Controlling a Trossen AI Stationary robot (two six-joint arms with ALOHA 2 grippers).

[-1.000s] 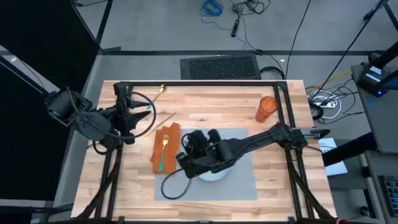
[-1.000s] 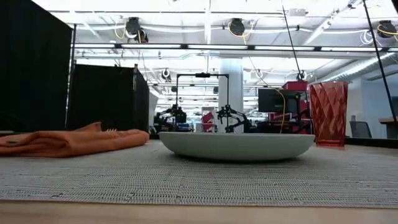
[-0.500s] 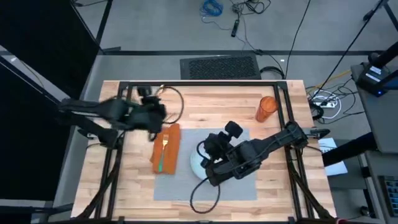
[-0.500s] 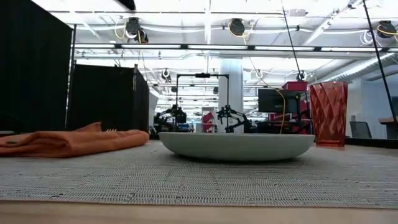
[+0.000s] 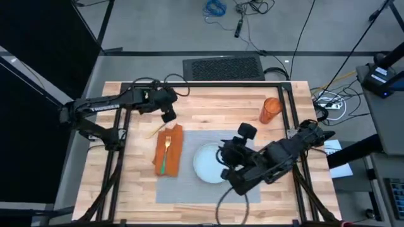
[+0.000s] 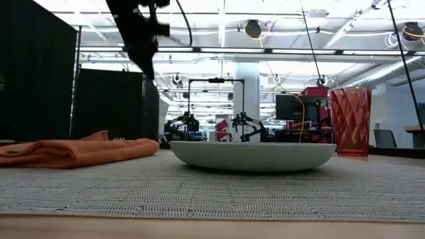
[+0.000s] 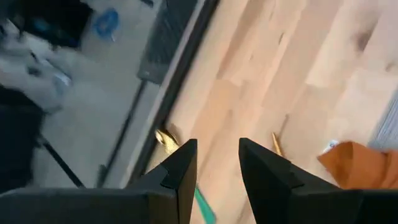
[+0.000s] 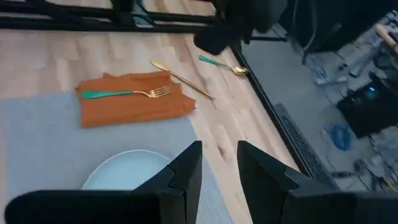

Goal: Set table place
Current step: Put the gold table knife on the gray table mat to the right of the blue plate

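From above, the grey placemat [image 5: 211,165] lies in the middle of the wooden surface [image 5: 208,104]; the pale plate [image 5: 208,162] sits on it, and the orange napkin [image 5: 168,149] lies along its left edge with a green-handled fork [image 5: 166,151] on top, its long axis running from the near side to the far side; the left hand [image 5: 168,113] hangs over the bare wood just beyond the napkin's far end, while the right hand [image 5: 228,156] hovers at the plate's right rim; an orange cup [image 5: 271,109] stands at the far right; a gold knife [image 5: 152,131] lies on the wood just left of the napkin.

From tabletop height, the plate [image 6: 252,156] rests flat on the mat [image 6: 212,189], the napkin [image 6: 76,150] beside it and the cup [image 6: 350,121] behind; only part of a dark arm shows high up.

The left wrist shows its fingers [image 7: 180,168] spread with nothing between them; a green-handled spoon [image 7: 180,168] lies by the surface's far edge just past the fingers, its long axis slanting away from that edge, and the knife's [image 7: 276,143] tip lies closer in; I judge the left arm far nearer both than the right.

The right wrist shows its own fingers [image 8: 186,168] parted and empty above the plate [image 8: 127,171]; the fork [image 8: 124,93], knife [image 8: 182,77] and spoon [image 8: 222,65] lie well beyond it.
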